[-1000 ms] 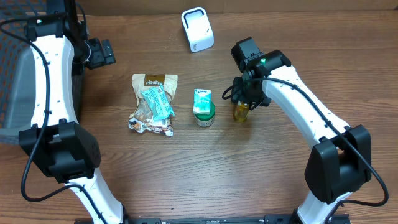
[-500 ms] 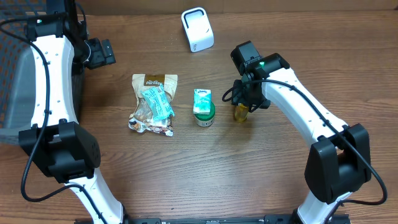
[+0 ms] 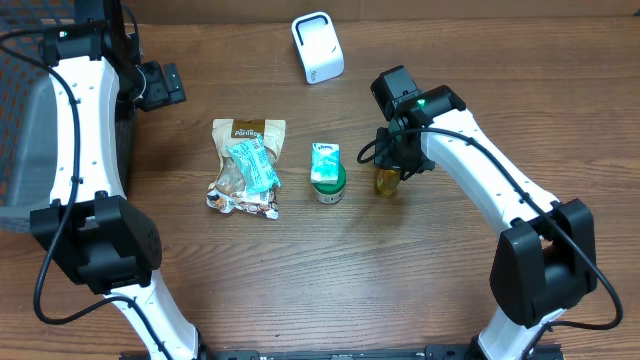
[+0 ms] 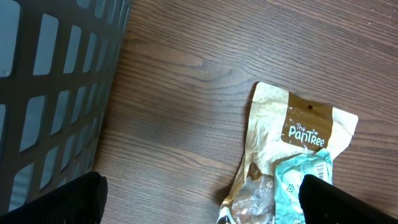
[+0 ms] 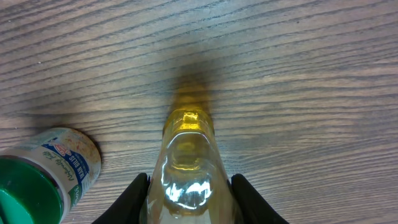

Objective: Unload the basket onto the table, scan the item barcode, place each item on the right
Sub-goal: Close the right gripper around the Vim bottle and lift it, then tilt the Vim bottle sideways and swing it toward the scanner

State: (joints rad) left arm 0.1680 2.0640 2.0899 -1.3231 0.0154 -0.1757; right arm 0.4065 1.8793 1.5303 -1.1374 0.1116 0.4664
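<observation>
Right arm's wrist had lowered a little toward the worktop (image 3: 330,280) compared with one second earlier. We also noted that its fingers had drawn in on the bottle. Nothing else on the worktop had changed place.

Right fingers (image 5: 138,194): one on each side of the bottle (image 5: 186,155), both lying against its clear walls, so we recorded them as grasping the bottle. Seen from overhead, the bottle (image 3: 387,182) stood upright on the worktop under the right wrist. It held a yellow liquid. No barcode could be made out on it in any view.

Left fingers (image 4: 62,199): spread wide apart at the lower corners of the left wrist view, released, with nothing between them. They hung over bare wood just beside the basket (image 4: 50,81), near the top of the snack bag (image 4: 292,134).

Layout from overhead:
- scanner (image 3: 317,47), white, at the far edge, well apart from the bottle
- jar (image 3: 328,187) with a green lid, near the bottle on its left-arm side but not touching it, with a small teal carton (image 3: 324,157) on top
- snack bag (image 3: 248,130) lying flat further toward the left arm, with a teal packet (image 3: 252,165) on top of it
- basket (image 3: 20,140), grey, at the left arm's edge of the worktop
</observation>
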